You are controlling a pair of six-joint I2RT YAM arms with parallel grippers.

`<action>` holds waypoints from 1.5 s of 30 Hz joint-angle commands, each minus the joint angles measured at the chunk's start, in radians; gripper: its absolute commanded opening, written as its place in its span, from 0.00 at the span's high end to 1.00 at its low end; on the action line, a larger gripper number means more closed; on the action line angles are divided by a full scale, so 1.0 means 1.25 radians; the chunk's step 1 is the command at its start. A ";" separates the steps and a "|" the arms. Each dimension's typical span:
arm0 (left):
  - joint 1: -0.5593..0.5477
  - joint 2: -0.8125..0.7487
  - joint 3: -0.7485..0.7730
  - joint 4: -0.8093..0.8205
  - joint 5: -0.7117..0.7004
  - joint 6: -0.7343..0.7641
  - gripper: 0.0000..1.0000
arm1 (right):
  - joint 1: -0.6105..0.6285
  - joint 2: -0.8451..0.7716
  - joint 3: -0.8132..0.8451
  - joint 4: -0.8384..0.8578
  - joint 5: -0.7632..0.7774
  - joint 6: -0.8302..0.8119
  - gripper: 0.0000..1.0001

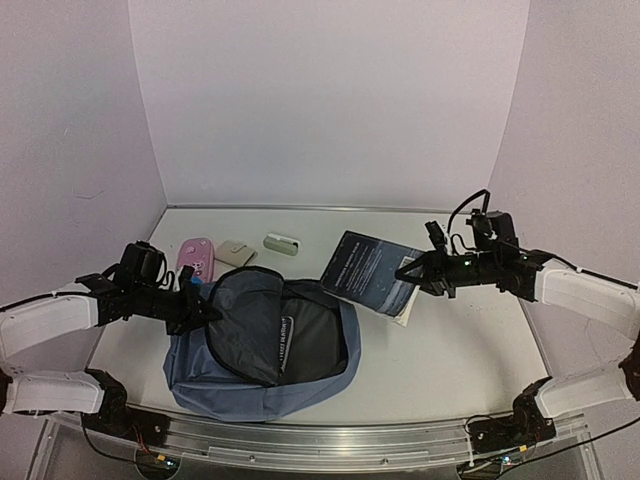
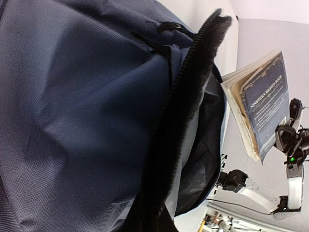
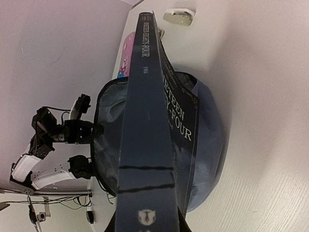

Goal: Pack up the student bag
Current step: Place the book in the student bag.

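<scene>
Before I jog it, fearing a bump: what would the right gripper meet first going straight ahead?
The right gripper, book leading, would probably meet the open student bag; depth unclear.

We read "NINETEEN EIGHTY-FOUR" along the spine of the book (image 3: 145,121) that runs out from the right pincer (image 1: 412,272); on the cover just beside it, "ETEEN" and "-FOUR"; the white label (image 1: 287,345) on the student bag (image 1: 262,385), well away from that pincer, is too small for us to read.
</scene>
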 commanded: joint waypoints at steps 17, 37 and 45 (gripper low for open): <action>0.001 -0.164 0.143 -0.086 -0.007 0.067 1.00 | 0.159 0.107 0.020 0.412 -0.098 0.244 1.00; 0.001 -0.172 0.164 -0.107 -0.025 0.083 1.00 | 0.220 0.245 -0.048 0.491 -0.029 0.287 1.00; 0.001 -0.178 0.182 -0.123 -0.031 0.093 1.00 | 0.221 0.285 -0.009 0.321 0.025 0.167 1.00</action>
